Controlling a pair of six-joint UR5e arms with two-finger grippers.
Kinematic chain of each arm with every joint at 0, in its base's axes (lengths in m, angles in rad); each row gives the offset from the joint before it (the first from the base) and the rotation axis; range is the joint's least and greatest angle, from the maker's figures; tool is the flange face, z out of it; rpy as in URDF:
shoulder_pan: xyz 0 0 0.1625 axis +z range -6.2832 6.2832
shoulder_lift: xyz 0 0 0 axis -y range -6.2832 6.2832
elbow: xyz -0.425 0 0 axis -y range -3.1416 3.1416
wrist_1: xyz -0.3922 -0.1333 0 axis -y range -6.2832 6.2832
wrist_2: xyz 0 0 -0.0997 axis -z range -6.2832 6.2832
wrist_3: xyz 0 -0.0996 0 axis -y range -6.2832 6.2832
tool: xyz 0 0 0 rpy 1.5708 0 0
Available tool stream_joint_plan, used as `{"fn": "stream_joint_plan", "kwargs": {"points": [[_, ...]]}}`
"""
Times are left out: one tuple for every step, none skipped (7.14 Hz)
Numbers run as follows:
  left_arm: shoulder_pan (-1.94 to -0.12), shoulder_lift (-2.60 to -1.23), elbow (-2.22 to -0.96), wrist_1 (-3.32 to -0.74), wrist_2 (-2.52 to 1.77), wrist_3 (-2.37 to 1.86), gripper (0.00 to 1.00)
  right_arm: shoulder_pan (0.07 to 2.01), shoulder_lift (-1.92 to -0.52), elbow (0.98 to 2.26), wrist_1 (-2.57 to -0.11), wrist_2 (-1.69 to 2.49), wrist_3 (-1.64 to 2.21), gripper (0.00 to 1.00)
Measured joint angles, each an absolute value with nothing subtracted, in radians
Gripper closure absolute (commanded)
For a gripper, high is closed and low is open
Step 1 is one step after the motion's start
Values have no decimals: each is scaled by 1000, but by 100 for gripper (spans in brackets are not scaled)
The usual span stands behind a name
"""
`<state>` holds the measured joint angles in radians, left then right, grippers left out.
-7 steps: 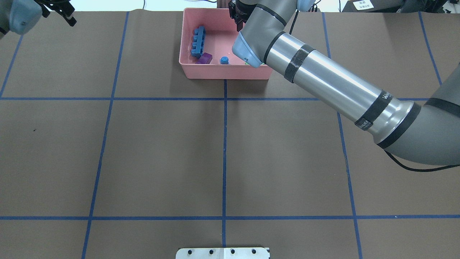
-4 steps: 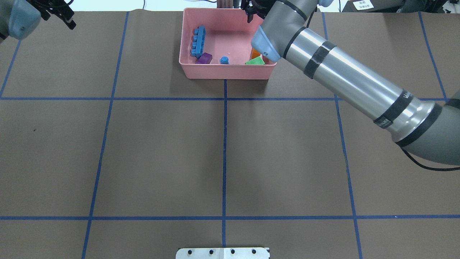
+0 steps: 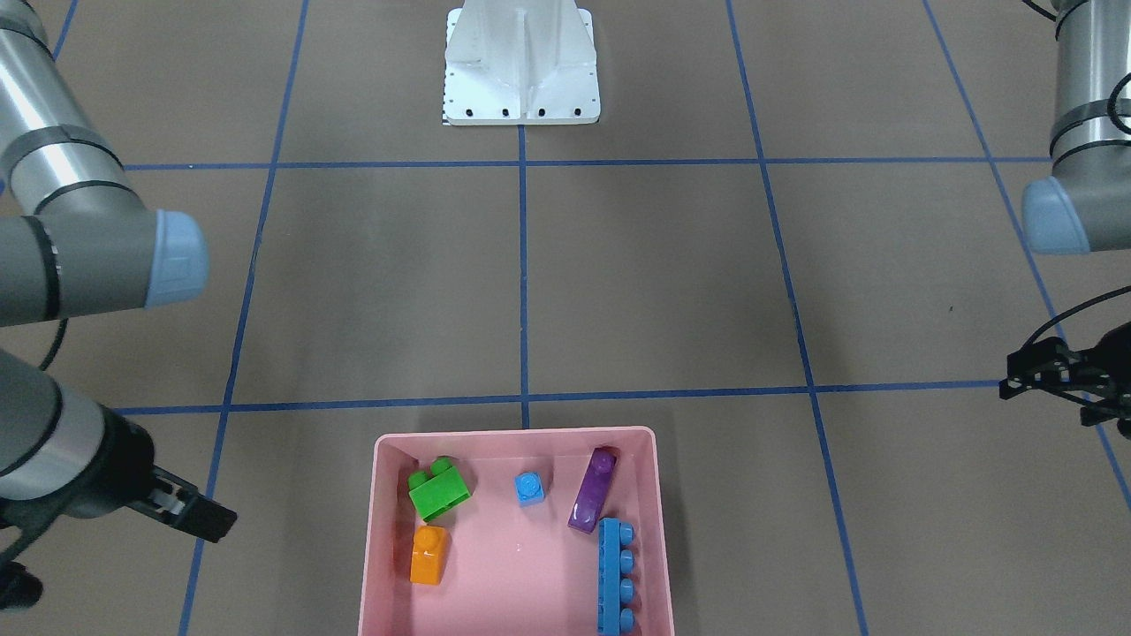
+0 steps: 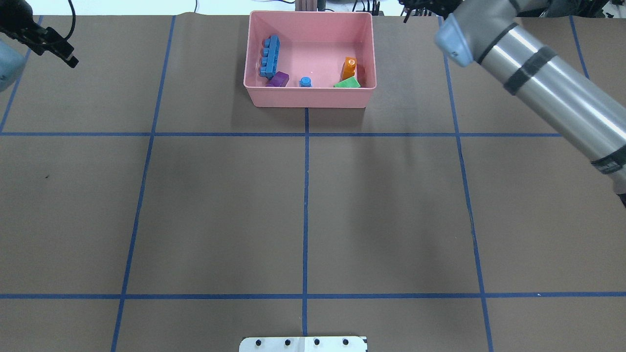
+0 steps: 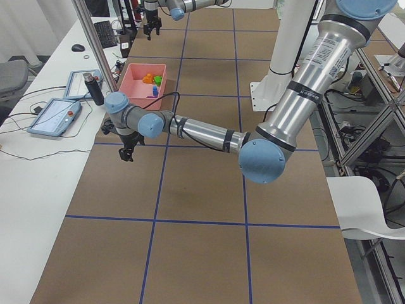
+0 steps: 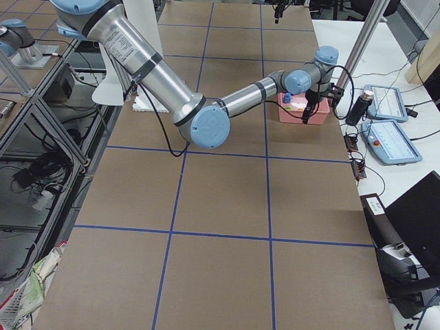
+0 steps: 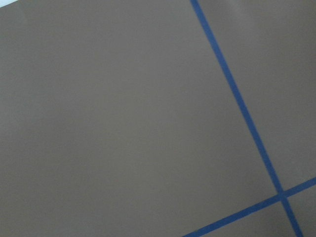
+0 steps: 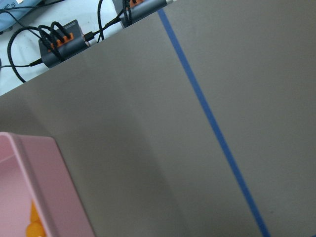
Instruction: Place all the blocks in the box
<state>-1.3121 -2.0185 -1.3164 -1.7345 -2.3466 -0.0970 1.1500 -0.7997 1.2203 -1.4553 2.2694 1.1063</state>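
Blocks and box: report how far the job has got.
Done: all five blocks lie in the pink box: green, orange, tiny blue, purple, long blue. In hand: nothing; the right gripper and left gripper hang off to either side of it. Left: no block shows on the table.

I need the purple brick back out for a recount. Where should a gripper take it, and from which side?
Probably from straight above, jaws across the purple brick's narrow width at mid-length: it lies lengthwise, long sides free there, while the box walls bar sideways entry.

box (image 4: 308, 98) pink | blocks (image 4: 270, 56) orange, green, purple, blue | table (image 4: 220, 210) brown, blue-gridded
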Motion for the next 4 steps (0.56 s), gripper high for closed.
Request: {"fn": "stream_joint_plan", "kwargs": {"points": [[-1354,-1974,-1314,-1732,-2341,-68,0,1189,-856,1243,-1455,2294,1004,0],[-1386,-1927,-1310,-1694,-2337,22,0,1229,-913,1262,-1454,2316,888,0],[-1423,-1895,-1310,-1611,-2333,131,0,1276,-973,1281,-1455,2335,765,0],[-1479,-1875,-1317,-1505,-2329,221,0,1335,-1039,1299,-1455,2354,625,0]]}}
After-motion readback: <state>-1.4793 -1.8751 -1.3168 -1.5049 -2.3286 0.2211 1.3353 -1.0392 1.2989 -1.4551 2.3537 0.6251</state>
